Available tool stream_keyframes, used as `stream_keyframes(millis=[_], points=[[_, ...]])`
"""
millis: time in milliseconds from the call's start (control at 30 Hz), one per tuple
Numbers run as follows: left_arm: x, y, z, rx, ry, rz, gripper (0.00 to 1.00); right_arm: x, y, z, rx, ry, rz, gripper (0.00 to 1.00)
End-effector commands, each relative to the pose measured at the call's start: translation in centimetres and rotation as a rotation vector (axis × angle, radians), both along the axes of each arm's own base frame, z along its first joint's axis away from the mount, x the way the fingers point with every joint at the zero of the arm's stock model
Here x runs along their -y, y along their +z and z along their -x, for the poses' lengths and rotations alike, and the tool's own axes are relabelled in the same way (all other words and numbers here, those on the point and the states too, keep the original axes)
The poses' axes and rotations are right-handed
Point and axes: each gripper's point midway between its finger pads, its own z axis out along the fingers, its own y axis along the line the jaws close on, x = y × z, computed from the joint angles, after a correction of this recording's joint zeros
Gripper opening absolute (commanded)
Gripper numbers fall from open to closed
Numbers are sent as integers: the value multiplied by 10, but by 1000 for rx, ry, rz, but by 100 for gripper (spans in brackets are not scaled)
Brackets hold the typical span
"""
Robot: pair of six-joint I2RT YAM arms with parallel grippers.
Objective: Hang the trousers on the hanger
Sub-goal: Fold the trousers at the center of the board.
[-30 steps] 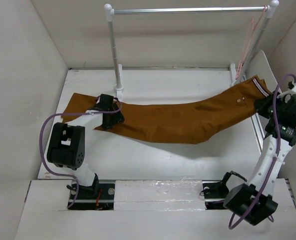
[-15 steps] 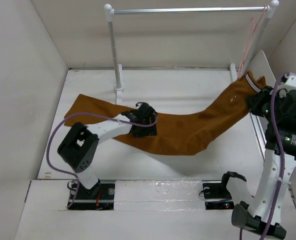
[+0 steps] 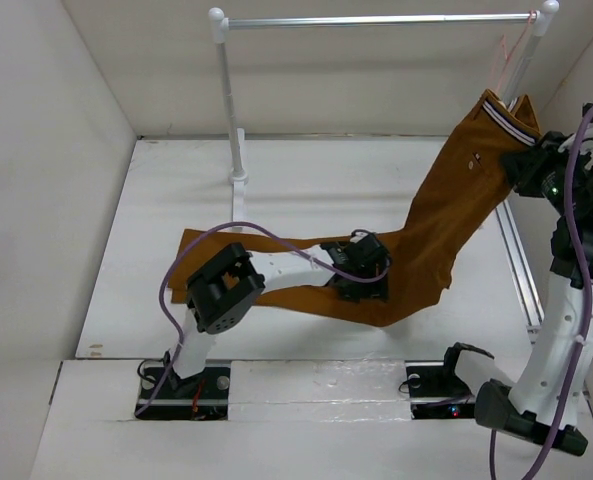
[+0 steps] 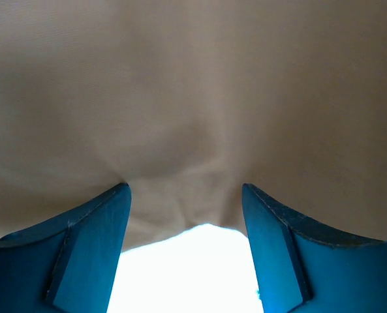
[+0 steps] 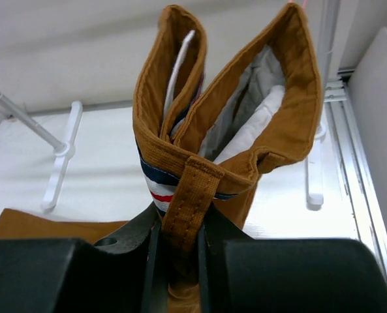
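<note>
now, your right pincer (image 5: pixel 178 257) is clamped on just the waistband of the trousers (image 3: pixel 441 215), raised beside the hanger (image 3: pixel 506 58), legs trailing on the desk (image 3: pixel 316 180). your left pincer (image 4: pixel 185 208) stands apart over the cloth; if it pins it, the waistband could slip free.

Ahead of me a silver rail (image 3: pixel 376 19) spans two white posts (image 3: pixel 228 100) (feet on the white table (image 3: pixel 316 180)).
</note>
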Motion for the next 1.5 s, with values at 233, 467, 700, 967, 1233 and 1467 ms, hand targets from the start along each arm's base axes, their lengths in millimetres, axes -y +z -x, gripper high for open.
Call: stream_keyframes(millis=[233,467,700,967,1233,1467], points=[[-109,127,-78,234,374,83,68,-76,47,-18,194,296,66,0],[-339,141,-95,335,838,59,69,-174,48,-28,215,481,15,0],[-408,196,-83,473,1005,72,69,-282,45,-46,196,573,14,0],[-417,290,-91,663,1061,161,69,-423,14,-53,146,723,49,0],[-442,331,-71,783,1147,109,70,-557,-75,-3,63,958,48,17],[-446,330,-70,791,1140,69,70,-557,-134,6,-92,1115,8,96]])
